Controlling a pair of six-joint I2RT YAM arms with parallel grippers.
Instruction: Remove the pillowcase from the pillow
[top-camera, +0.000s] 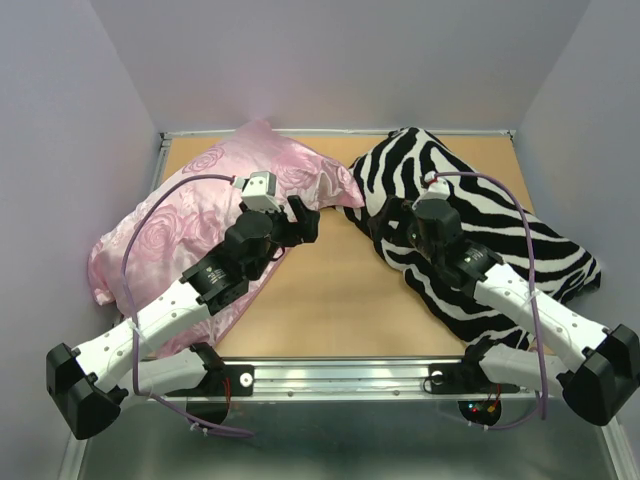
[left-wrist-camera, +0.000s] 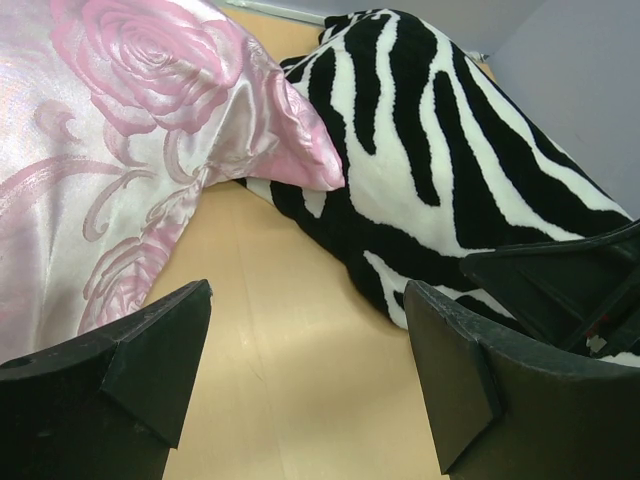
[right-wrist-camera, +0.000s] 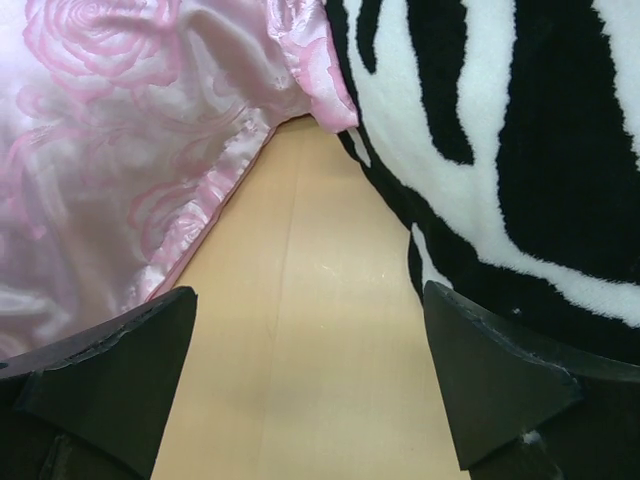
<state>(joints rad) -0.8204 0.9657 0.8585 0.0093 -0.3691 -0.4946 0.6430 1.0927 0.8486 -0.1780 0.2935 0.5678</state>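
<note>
Cataloguing left to right. Pillowcase (top-camera: 190, 225): slick pink satin with a rose pattern, plump, on the tabletop's (top-camera: 330, 300) left half; the pillow inside is hidden. Left gripper (top-camera: 305, 222): jaws wide, holding nothing, just off its right edge. I judge a deep pinch at the pointed corner best, since satin slips. Zebra pillow (top-camera: 480, 230): plush pile. Right gripper (top-camera: 385, 222): wide, empty.

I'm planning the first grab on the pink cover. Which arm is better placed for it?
Left, probably. The left gripper hangs open beside the pillowcase, whose corner lies just ahead of its fingers. The right gripper is open too, but sits over the zebra pillow, farther off.
</note>
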